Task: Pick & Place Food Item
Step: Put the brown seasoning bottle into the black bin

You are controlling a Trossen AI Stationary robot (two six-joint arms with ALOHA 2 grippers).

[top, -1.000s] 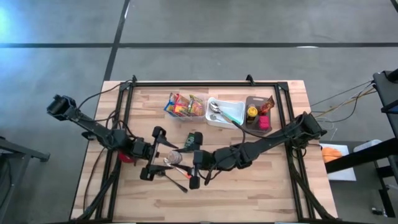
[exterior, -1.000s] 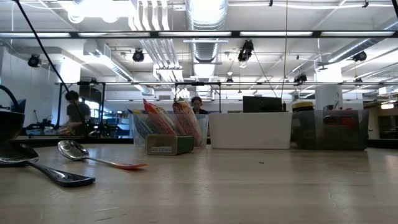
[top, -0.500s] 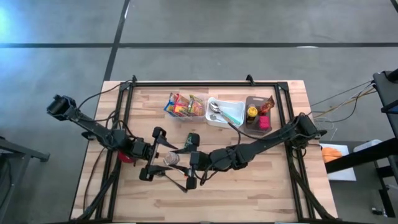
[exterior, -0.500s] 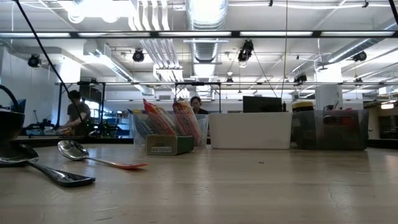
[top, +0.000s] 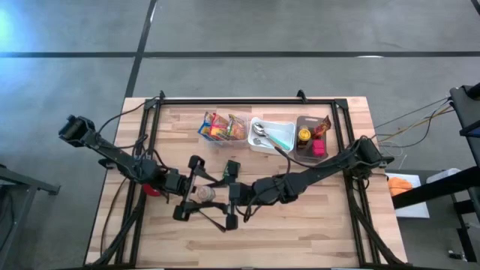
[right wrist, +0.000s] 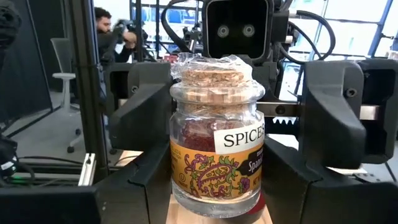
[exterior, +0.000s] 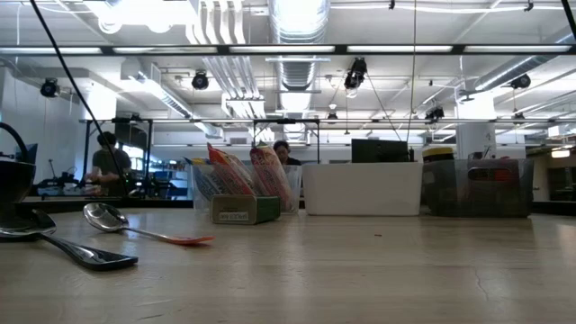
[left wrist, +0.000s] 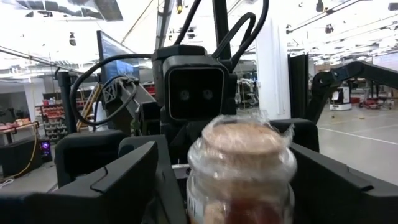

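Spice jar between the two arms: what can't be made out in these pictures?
- High view: the jar is too small and too crowded by both arms to show what grips it.
- Low view: jar and arms are out of frame, above the top edge.
- Left wrist view: jar blurred, lower half cut off by the bottom edge.
- Right wrist view: the label curves out of sight, so its lower line is incomplete.

The dark left arm comes in from the table's left side and reaches toward the middle, with its gripper point(top: 187, 191) pointing almost level toward the other arm. Its two fingers stand wide apart. The dark right arm stretches from the right side across the table, and its gripper point(top: 232, 195) faces the left one, also about level. The two grippers are very near each other, tip toward tip.
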